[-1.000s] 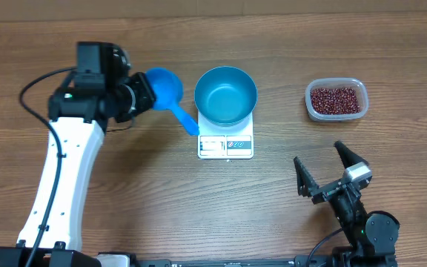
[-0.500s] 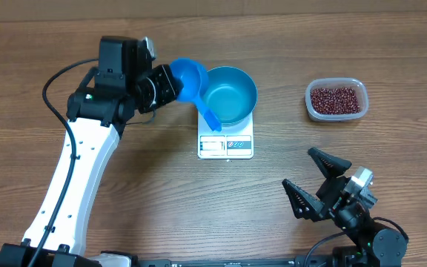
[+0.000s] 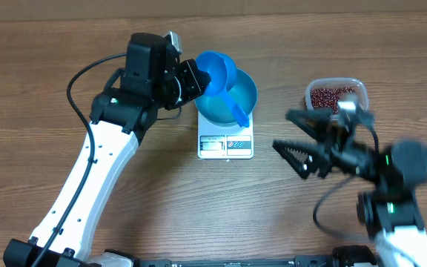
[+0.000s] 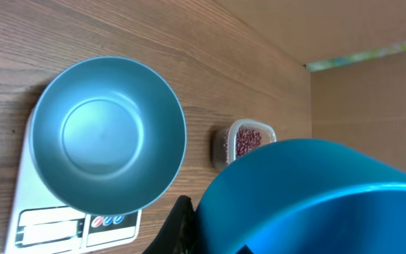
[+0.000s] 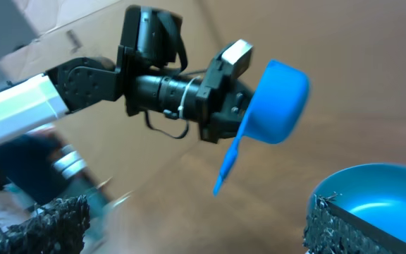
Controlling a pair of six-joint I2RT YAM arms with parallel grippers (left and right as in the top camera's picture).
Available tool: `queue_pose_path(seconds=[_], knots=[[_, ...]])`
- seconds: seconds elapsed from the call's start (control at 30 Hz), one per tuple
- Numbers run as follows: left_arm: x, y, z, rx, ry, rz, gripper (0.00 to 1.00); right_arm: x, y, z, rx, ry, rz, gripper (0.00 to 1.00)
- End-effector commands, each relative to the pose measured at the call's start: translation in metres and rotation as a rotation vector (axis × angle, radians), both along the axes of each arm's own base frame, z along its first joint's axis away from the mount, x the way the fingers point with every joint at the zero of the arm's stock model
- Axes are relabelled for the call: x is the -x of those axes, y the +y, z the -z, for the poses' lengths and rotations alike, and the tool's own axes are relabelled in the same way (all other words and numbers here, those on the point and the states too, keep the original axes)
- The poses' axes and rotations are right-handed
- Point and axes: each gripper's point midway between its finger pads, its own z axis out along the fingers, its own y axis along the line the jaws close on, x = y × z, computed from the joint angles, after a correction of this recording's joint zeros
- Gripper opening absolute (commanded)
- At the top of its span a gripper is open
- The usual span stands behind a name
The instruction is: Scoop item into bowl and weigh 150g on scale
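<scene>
**Left arm is holding the blue scoop over the bowl; beans are sitting in their tub off to the scale's right.**

The left gripper [image 3: 190, 80] is clamping shut on the blue scoop [image 3: 217, 72] and carrying it in the air above the far-left part of the scale [image 3: 225, 145], with the scoop's handle slanting down across the bowl [image 3: 247, 95]. The bowl is sitting on the scale's platform, leaving the display strip uncovered at the near edge. The beans [image 3: 326, 97] are lying in the clear tub [image 3: 354, 87], well apart from the scale on its right. The right gripper [image 3: 297, 138] is hovering between scale and tub, blurred, its jaws spread wide and gripping nothing.
</scene>
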Motion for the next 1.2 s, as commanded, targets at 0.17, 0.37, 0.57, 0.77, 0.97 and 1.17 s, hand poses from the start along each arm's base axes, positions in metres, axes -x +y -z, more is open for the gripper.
queue_pose_path(seconds=[0.17,0.37,0.57,0.77,0.97,1.17], knots=[[-0.005,0.000,0.000,0.011,0.026,-0.101,0.04,-0.026,0.019,0.027,-0.082,0.452,-0.361,1.00],[-0.005,0.013,0.011,0.001,0.097,-0.219,0.04,-0.049,0.028,0.036,-0.113,0.496,-0.312,0.91],[0.005,0.024,0.026,0.025,0.233,-0.343,0.04,-0.067,0.050,0.035,-0.149,0.501,-0.185,0.88],[0.026,0.031,0.045,0.024,0.384,-0.416,0.05,-0.084,0.064,0.060,-0.144,0.598,-0.016,0.82],[0.043,0.039,0.058,-0.041,0.455,-0.423,0.05,-0.078,0.082,0.062,-0.114,0.558,-0.018,0.74],[0.044,0.039,0.059,-0.085,0.425,-0.368,0.05,-0.069,0.094,0.062,-0.096,0.544,-0.053,0.64]])
